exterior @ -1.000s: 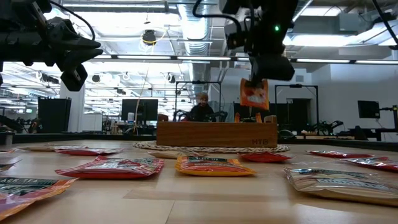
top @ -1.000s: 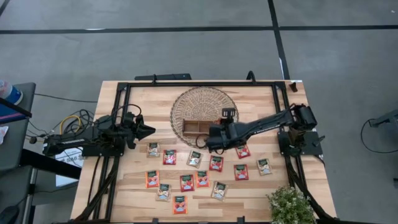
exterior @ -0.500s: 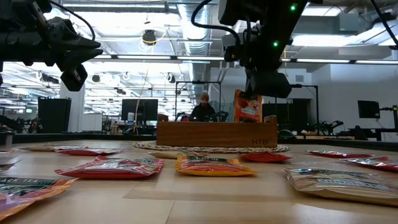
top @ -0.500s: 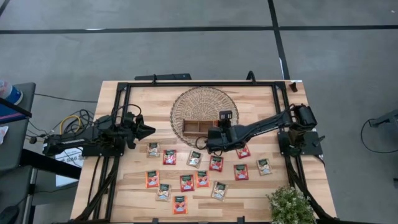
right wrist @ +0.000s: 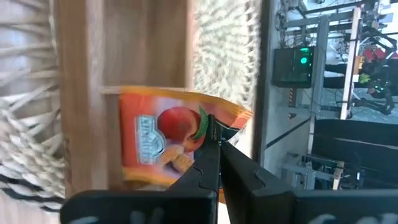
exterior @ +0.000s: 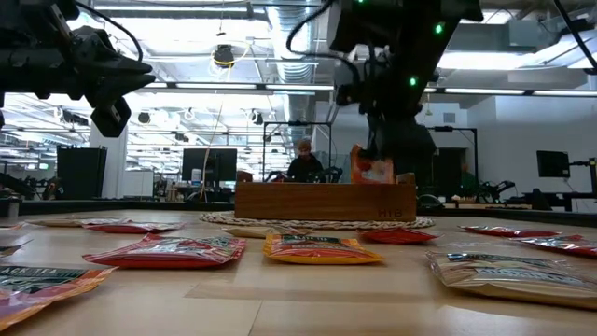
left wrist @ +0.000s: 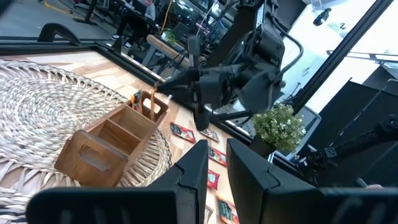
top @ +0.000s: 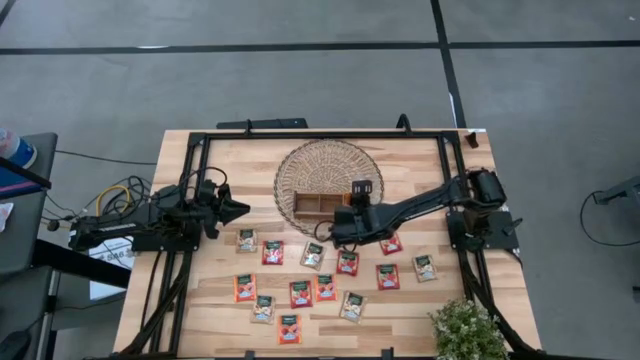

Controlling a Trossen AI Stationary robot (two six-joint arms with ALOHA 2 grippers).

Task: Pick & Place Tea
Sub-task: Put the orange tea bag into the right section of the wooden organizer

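Orange sachet [right wrist: 163, 144] pinched, right tool [right wrist: 214, 144], tray [exterior: 325, 201] "HTB"

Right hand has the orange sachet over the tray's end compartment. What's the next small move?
Probably lower a little more, then open. The right hand is shut on the orange sachet, which hangs upright, partly inside the wooden tray, with its top above the rim.

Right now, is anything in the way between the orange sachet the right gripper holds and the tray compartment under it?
Nothing visible. The right gripper pinches the orange sachet directly over the tray's end compartment, its lower edge already at the rim. The left gripper waits off to the side.
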